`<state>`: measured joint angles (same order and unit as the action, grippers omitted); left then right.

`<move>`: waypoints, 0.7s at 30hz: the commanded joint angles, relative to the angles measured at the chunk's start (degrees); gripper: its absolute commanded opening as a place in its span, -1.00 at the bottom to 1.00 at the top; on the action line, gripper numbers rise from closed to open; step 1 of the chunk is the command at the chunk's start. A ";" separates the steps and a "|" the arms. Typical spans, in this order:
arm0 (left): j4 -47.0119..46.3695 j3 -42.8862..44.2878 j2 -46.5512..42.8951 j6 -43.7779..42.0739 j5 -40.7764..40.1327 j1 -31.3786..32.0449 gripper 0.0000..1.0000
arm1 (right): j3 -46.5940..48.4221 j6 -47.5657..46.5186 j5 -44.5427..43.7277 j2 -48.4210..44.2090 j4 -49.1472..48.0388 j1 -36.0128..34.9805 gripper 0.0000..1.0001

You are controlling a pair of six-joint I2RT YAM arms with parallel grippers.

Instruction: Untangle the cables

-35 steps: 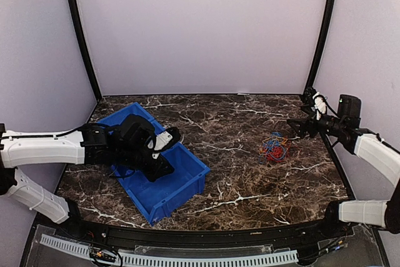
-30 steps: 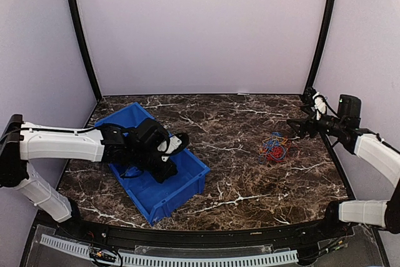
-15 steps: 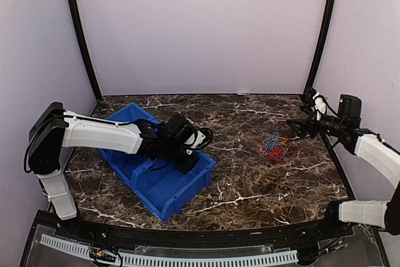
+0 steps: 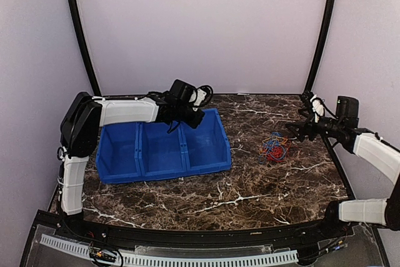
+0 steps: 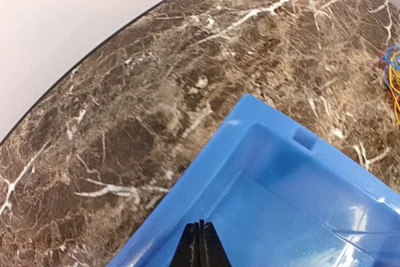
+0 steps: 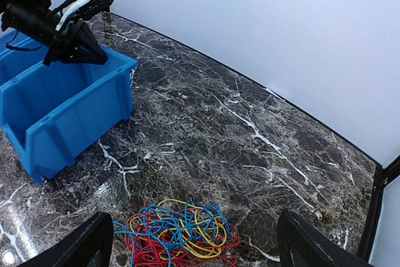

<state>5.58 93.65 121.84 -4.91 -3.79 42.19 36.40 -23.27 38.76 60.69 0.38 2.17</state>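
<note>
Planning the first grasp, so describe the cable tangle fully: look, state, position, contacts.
The cable tangle is one small heap of thin, flexible wires in red, blue and yellow, looped through each other, no free end clearly showing. It lies low on the brown marble tabletop, right of centre, well apart from the blue bin. The right gripper hovers near it, fingers open, not touching; only the tabletop touches it.
</note>
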 commanded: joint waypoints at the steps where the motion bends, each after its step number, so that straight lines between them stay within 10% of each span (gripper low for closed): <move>1: -2.36 5.18 1.78 -4.01 0.78 -0.44 -1.00 | 1.13 -0.21 0.17 -1.61 -0.58 -0.33 0.85; 13: -0.33 -1.71 -14.14 -4.76 2.68 7.94 -0.98 | 1.71 -1.68 -0.98 -0.16 1.01 -0.35 0.85; 21: -9.40 -20.16 -28.79 4.05 5.25 12.56 0.03 | 11.54 -3.19 -6.65 7.99 11.23 -0.42 0.88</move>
<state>2.42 83.61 99.33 -6.44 -0.38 54.43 42.54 -26.28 35.73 64.97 7.40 2.13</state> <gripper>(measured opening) 0.384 0.932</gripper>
